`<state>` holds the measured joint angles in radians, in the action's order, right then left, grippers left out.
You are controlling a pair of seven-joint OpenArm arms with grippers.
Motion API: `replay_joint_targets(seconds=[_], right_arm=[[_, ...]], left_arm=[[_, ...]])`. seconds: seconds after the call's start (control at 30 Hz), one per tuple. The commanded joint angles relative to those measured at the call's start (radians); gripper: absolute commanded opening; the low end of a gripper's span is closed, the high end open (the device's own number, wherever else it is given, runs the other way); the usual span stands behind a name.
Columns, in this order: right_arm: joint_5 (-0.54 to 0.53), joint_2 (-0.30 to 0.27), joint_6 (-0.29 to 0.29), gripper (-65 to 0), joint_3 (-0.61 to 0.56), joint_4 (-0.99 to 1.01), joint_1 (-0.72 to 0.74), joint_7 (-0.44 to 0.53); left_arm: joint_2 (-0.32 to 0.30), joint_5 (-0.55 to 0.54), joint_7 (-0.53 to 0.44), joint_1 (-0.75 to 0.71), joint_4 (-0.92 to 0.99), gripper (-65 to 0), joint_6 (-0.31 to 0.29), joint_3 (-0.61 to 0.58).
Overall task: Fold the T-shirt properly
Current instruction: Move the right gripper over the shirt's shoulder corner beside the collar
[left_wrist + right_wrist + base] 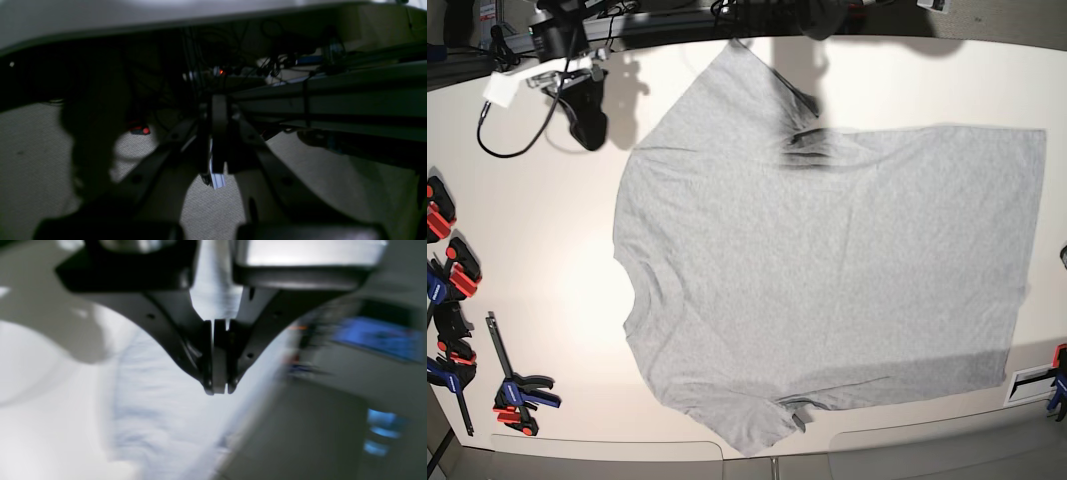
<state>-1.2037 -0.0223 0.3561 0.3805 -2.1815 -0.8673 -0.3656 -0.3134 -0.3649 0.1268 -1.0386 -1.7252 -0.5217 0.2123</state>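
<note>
The light grey T-shirt [827, 270] lies spread flat on the white table [547, 250], plain side up. Its collar points left, its hem right, and one sleeve reaches each long edge. My right gripper [218, 391] is shut on nothing and hangs over bare table beside the shirt, close to the table's edge; this view is blurred. My left gripper [218, 100] is shut and empty too. It hangs beyond the table's edge, facing cables and carpet, with no shirt in its view.
Several red, blue and black clamps [457, 320] line the table's left edge, and another [1057, 385] sits at the right edge. A black cable and a white part on my right arm show at the back left. Metal frame rails [333, 100] run under the table.
</note>
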Motion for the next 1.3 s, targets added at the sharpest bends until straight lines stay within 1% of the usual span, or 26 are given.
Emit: replay_joint_targets(seconds=[0.0, 0.07, 0.1, 0.13, 0.2, 0.3, 0.37, 0.5, 0.53, 0.6, 0.67, 0.7, 0.77, 0.8, 0.87, 1.03, 1.07, 1.17, 1.27], right_arm=[[-0.035, 0.027, 0.033, -65.0, 0.003, -0.018, -0.005, 0.009], [-0.061, 0.09, 0.029, -65.0, 0.004, -0.016, -0.002, 0.007], [-0.061, 0.117, 0.013, -65.0, 0.004, -0.012, -0.002, 0.01], [-0.061, 0.138, -0.01, -65.0, 0.004, -0.003, -0.002, 0.01], [-0.065, 0.156, -0.052, -65.0, 0.003, 0.034, 0.001, 0.009], [-0.09, 0.158, -0.061, -65.0, 0.003, 0.121, 0.009, 0.005], [-0.071, 0.158, -0.063, -65.0, 0.003, 0.167, 0.012, 0.0], [0.092, 0.164, -0.061, -65.0, 0.004, 0.192, 0.012, -0.001], [0.119, 0.164, -0.058, -65.0, 0.003, 0.192, 0.013, -0.002], [0.158, 0.164, -0.058, -65.0, 0.004, 0.192, 0.02, -0.012], [0.154, 0.173, -0.058, -65.0, 0.003, 0.192, 0.023, -0.025], [0.149, 0.179, -0.058, -61.4, 0.003, 0.192, 0.023, -0.029], [0.13, 0.179, -0.058, -48.2, 0.003, 0.192, 0.023, -0.05], [0.112, 0.179, -0.058, -44.2, 0.003, 0.192, 0.023, -0.072], [0.102, 0.179, -0.058, -43.4, 0.003, 0.192, 0.023, -0.097], [0.128, 0.179, -0.06, -43.4, -0.003, 0.192, 0.022, -0.127], [0.128, 0.179, -0.065, -43.4, -0.009, 0.192, 0.022, -0.142], [0.136, 0.179, -0.111, -43.4, -0.046, 0.2, 0.022, -0.155], [0.179, 0.179, -0.121, -43.4, -0.09, 0.228, 0.023, -0.137]], left_arm=[[-0.005, -0.011, -0.033, -0.019, -0.012, -65.0, -0.006, 0.004], [-0.005, -0.011, -0.039, -0.018, -0.012, -65.0, -0.007, 0.004], [-0.005, -0.011, -0.038, -0.016, -0.012, -65.0, -0.007, 0.004], [-0.003, -0.011, -0.038, -0.014, -0.012, -65.0, -0.007, 0.004], [-0.002, -0.011, -0.038, -0.006, -0.012, -65.0, -0.007, 0.004], [-0.003, -0.011, -0.038, 0.004, -0.012, -65.0, -0.007, 0.004], [-0.003, -0.011, -0.038, 0.01, -0.012, -65.0, -0.007, 0.004], [-0.003, -0.011, -0.038, 0.014, -0.012, -65.0, -0.007, 0.004], [-0.003, -0.011, -0.038, 0.014, -0.012, -65.0, -0.007, 0.004], [-0.003, -0.011, -0.038, 0.014, -0.012, -65.0, -0.007, 0.004], [-0.003, -0.011, -0.038, 0.014, -0.012, -65.0, -0.007, 0.004], [-0.003, -0.011, -0.038, 0.014, -0.012, -65.0, -0.007, 0.004], [-0.003, -0.011, -0.038, 0.014, -0.012, -65.0, -0.007, 0.004], [-0.003, -0.011, -0.038, 0.014, -0.012, -65.0, -0.007, 0.004], [-0.003, -0.011, -0.038, 0.014, -0.012, -65.0, -0.007, 0.004], [-0.003, -0.011, -0.038, 0.014, -0.012, -65.0, -0.007, 0.004], [-0.003, -0.011, -0.039, 0.014, -0.012, -65.0, -0.007, 0.004], [-0.003, -0.011, -0.038, 0.024, -0.012, -65.0, -0.006, 0.004], [-0.003, -0.011, -0.037, 0.034, -0.012, -65.0, -0.007, 0.004]])
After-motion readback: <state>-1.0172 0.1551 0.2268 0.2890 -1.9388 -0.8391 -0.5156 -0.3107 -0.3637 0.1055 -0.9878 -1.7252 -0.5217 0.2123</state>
